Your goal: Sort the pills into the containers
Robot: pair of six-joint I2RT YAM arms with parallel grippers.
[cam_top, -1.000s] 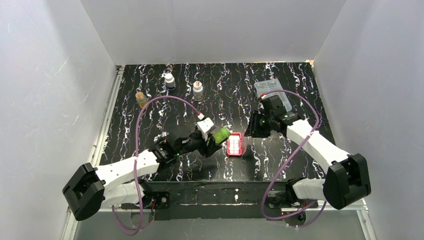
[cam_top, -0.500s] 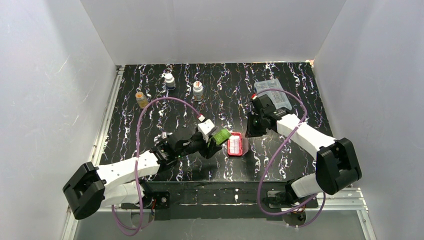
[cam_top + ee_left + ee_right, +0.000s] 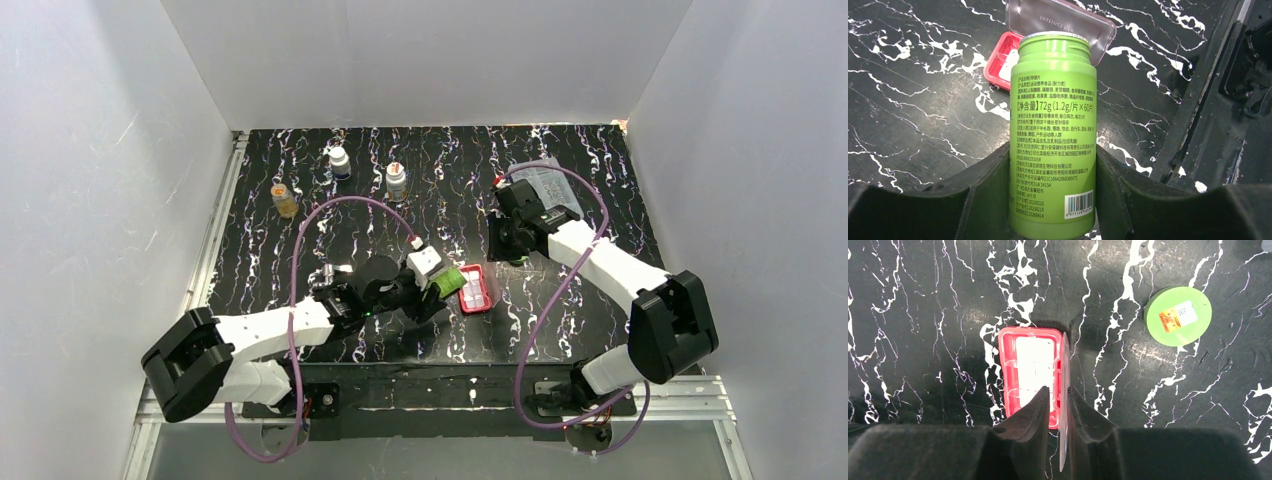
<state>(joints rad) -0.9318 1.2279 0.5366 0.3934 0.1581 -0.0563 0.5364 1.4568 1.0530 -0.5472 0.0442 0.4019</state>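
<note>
The red pill case point(image 3: 1004, 370) lies open on the black marbled table, its whitish containers point(image 3: 1034, 365) washed out by glare. No pills show. Its clear lid point(image 3: 1065, 355) stands on edge between my right gripper's point(image 3: 1059, 392) fingers, which are slightly open around it. My left gripper point(image 3: 1053, 170) is shut on a green bottle point(image 3: 1054, 120), uncapped and tipped on its side, its mouth at the case's point(image 3: 997, 62) near rim. In the top view the bottle point(image 3: 447, 280) touches the case point(image 3: 476, 290), with the right gripper point(image 3: 497, 248) just behind. The bottle's green cap point(image 3: 1178, 316) lies beside the case.
Three small bottles point(image 3: 340, 162), point(image 3: 397, 180), point(image 3: 285, 200) stand at the back left. A clear plastic box point(image 3: 545, 185) sits at the back right, behind the right arm. White walls close in three sides of the table.
My left arm has lowered the green bottle slightly at the case. My right gripper has shifted slightly back and left and narrowed around the upright lid.
</note>
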